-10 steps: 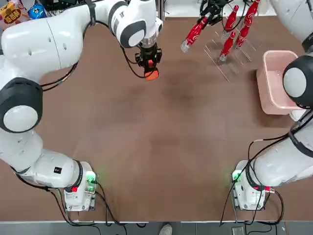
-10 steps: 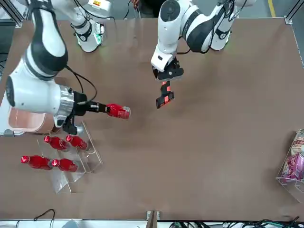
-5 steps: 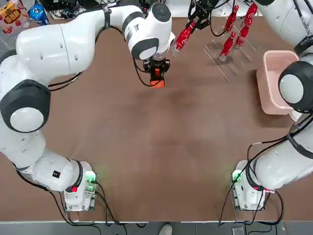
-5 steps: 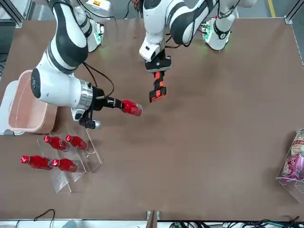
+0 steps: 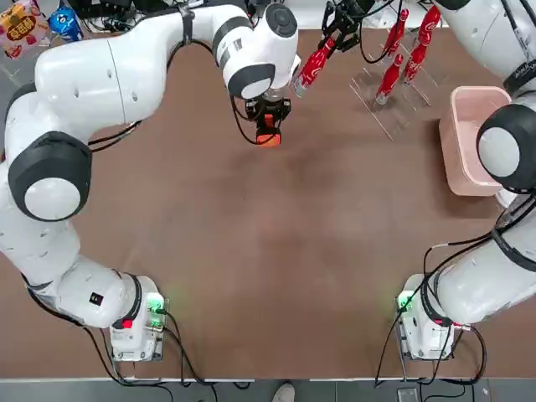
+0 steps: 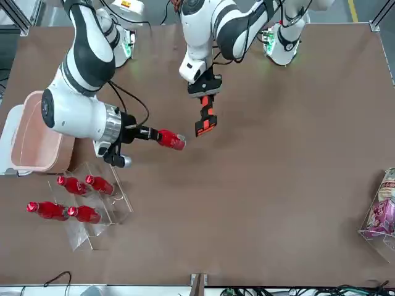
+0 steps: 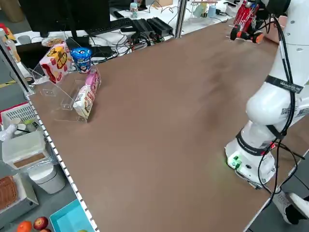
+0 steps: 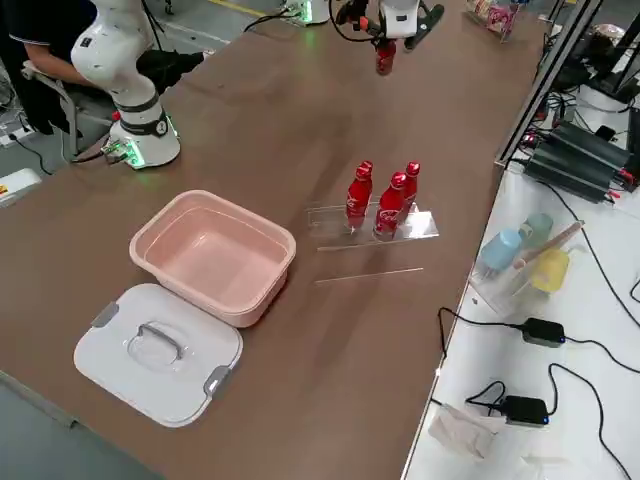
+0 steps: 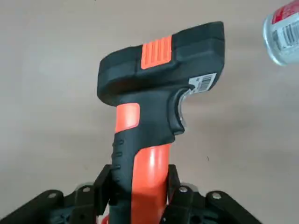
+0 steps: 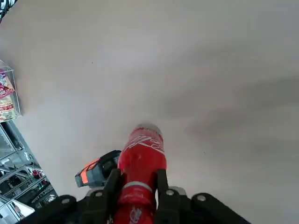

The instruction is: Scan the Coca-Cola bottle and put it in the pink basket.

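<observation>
The slim contour-shaped Coca-Cola bottle (image 10: 142,170) is bright red with flowing white lettering, a thin pale ring round it, and a silvery-clear base. Its fellow red bottles on the clear, colourless plastic rack (image 6: 91,213) carry the same white script. The rectangular plastic tub with rounded corners (image 8: 215,255) is plain pale pink, without any pattern; the flat rectangular lid (image 8: 158,355) is white with grey clips and a grey handle. The pistol-shaped plastic scanner (image 9: 161,70) is black with orange panels, one of them ribbed, and a white label striped with black bars. The broad flat worktop (image 5: 276,251) is a plain brown. Both jointed arms are glossy white with dark grey bands, and green lights glow at their bases.
</observation>
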